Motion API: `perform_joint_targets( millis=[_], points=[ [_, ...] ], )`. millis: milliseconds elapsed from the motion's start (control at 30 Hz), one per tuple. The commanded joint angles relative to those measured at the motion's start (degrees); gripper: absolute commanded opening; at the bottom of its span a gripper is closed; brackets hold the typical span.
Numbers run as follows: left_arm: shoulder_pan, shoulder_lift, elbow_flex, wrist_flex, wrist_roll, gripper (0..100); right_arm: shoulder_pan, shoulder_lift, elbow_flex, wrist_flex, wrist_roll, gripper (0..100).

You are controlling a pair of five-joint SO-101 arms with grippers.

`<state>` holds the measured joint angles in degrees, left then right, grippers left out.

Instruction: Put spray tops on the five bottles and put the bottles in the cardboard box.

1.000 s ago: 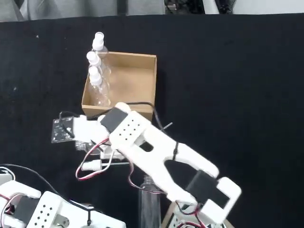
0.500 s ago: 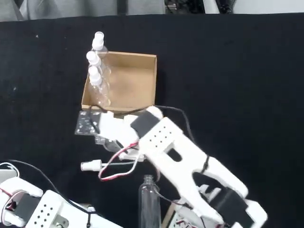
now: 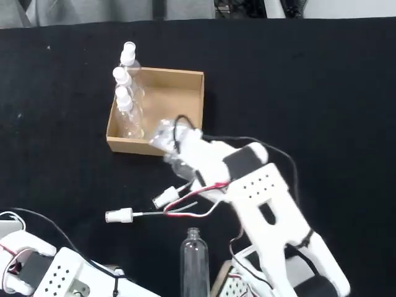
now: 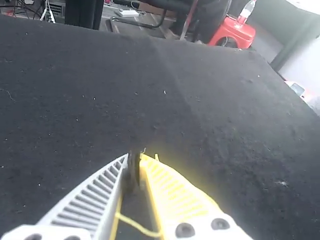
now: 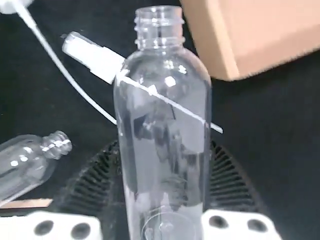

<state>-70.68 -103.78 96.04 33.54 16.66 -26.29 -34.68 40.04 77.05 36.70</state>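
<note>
Uncapped bottle in the right hand, at the near right corner of the cardboard box.

The right hand (image 5: 162, 167) is clenched on a clear bottle (image 5: 162, 100) whose threaded neck is bare, just beside the near wall of the cardboard box (image 3: 185, 77). The left hand (image 4: 134, 162) is clenched on nothing, low over the black bench (image 4: 75, 90). The bottle likely needs capping before boxing: keep its neck steady and clear, pick the spray top (image 3: 120, 216) from the near bench by its head, feed the tube straight into the neck, then twist. A second spray top (image 3: 164, 198) lies near it, and an open bottle (image 3: 195, 263) lies nearer. Three capped bottles (image 3: 127, 99) stand along the box's left wall. In the high view the arm and a cable (image 3: 185, 207) mask much of the held bottle, and in the right wrist view its base is cut off. Whether the boxed tops are fully seated cannot be told.
</note>
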Motion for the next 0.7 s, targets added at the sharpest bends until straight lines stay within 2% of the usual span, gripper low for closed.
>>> perform_joint_targets(
  millis=[0,100,267,667],
  points=[
    [0.75,-0.62,1.36,0.44,-0.53,3,6.33,-3.38,0.40,0.53,-0.62,14.2],
    [0.75,-0.53,1.36,0.44,-0.53,3,10.73,-3.30,0.57,0.53,-0.70,14.2],
    [0.75,-0.53,1.36,0.44,-0.53,3,17.23,-3.12,1.19,-2.02,-6.33,14.2],
    [0.75,-0.53,1.36,0.53,-0.53,3,25.05,-2.86,7.16,-10.99,-10.73,14.2]
  ],
)
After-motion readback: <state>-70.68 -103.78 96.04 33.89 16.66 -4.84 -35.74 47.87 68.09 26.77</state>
